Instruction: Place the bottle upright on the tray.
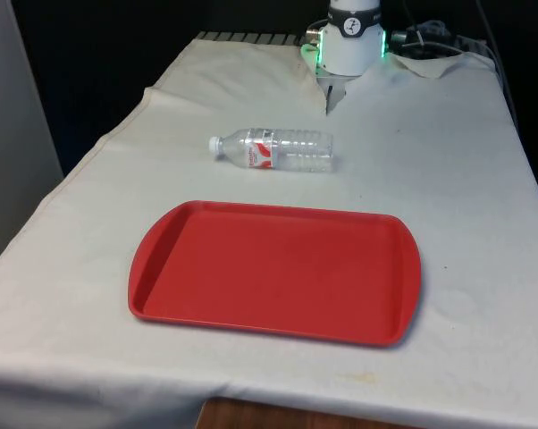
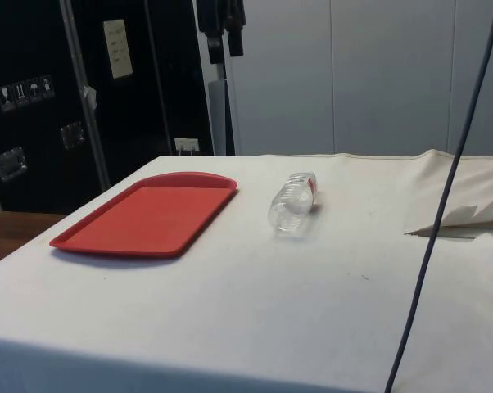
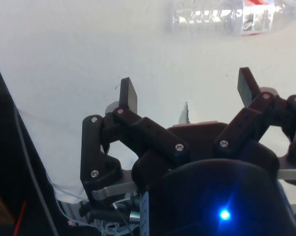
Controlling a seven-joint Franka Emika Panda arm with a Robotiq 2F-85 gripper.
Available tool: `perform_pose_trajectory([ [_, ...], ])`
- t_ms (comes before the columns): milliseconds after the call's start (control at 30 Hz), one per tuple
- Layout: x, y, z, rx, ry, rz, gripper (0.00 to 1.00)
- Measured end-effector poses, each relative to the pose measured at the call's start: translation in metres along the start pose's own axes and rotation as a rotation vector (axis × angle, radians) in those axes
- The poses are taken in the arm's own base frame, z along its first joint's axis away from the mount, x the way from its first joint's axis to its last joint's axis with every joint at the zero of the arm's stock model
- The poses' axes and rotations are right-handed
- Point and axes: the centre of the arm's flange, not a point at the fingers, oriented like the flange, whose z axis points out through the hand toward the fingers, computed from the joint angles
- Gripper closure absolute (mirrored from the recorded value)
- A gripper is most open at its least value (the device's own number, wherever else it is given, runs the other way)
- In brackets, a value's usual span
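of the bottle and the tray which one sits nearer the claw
The bottle, lying on its side on the cloth; the red tray lies beyond it from the open claw.

Bottle on its side beyond the tray, both on the table.

The tray (image 1: 162, 277) lies flat on the table (image 1: 466, 179), toward the near edge in the front view. The water bottle (image 1: 278, 149) lies on its side on the cloth, just behind the tray's far rim and apart from it, with the cap toward the front view's left. The gripper (image 3: 187, 93) is above the cloth near the bottle, not touching it.
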Motion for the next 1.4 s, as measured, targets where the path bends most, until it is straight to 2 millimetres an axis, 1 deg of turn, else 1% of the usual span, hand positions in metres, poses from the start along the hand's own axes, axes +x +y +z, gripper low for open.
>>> perform_pose_trajectory([
  [300,-0.008,0.007,0.01,0.001,0.004,0.012,0.0],
  [567,-0.022,0.014,0.023,0.009,0.015,0.025,0.0],
  [900,-0.033,0.019,0.035,0.016,0.033,0.037,0.0],
  [1233,-0.038,0.025,0.046,0.019,0.042,0.05,0.0],
  [1367,-0.04,0.029,0.051,0.02,0.043,0.056,0.0],
  [1400,-0.04,0.033,0.053,0.021,0.042,0.059,0.0],
])
